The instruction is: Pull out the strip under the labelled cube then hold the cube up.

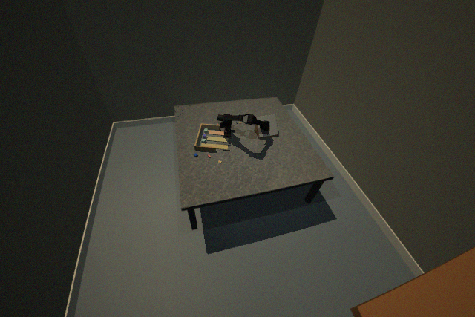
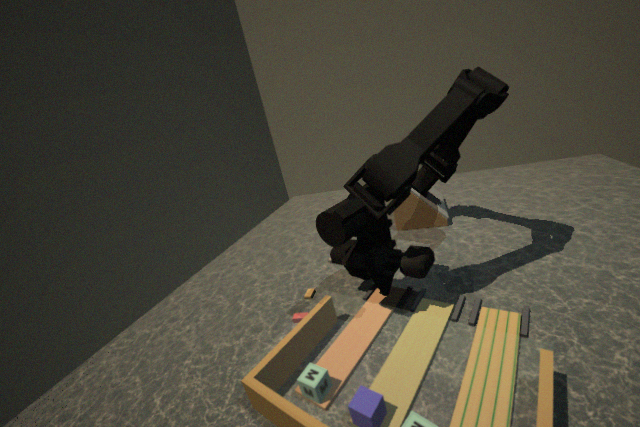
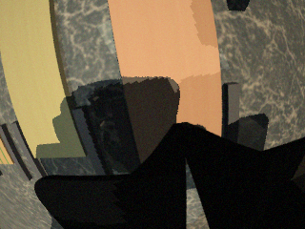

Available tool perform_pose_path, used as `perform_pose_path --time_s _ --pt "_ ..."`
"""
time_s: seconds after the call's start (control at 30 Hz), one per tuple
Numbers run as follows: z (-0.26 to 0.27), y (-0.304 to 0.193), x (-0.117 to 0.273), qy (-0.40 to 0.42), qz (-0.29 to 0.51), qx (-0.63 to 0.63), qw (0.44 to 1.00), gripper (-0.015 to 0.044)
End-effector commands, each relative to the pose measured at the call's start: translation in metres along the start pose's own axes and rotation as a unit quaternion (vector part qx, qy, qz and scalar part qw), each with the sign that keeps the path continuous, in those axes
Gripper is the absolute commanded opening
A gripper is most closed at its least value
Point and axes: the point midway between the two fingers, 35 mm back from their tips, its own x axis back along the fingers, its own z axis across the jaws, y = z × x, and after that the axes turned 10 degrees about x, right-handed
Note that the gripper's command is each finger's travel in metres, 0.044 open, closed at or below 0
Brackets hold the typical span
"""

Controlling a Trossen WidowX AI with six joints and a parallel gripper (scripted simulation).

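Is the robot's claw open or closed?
Closed. The gripper has its fingers together at the near end of the orange strip; whether they pinch the thin strip, I cannot tell.
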Motion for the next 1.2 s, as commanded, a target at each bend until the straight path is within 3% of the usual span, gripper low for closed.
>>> perform_pose_path --time_s 0.0,1.17 --pt "0.002 -0.001 -0.003 0.002 0.001 0.000 1.000 0.0000" --pt "0.009 -0.055 -0.005 0.002 0.002 -0.001 1.000 0.0000"
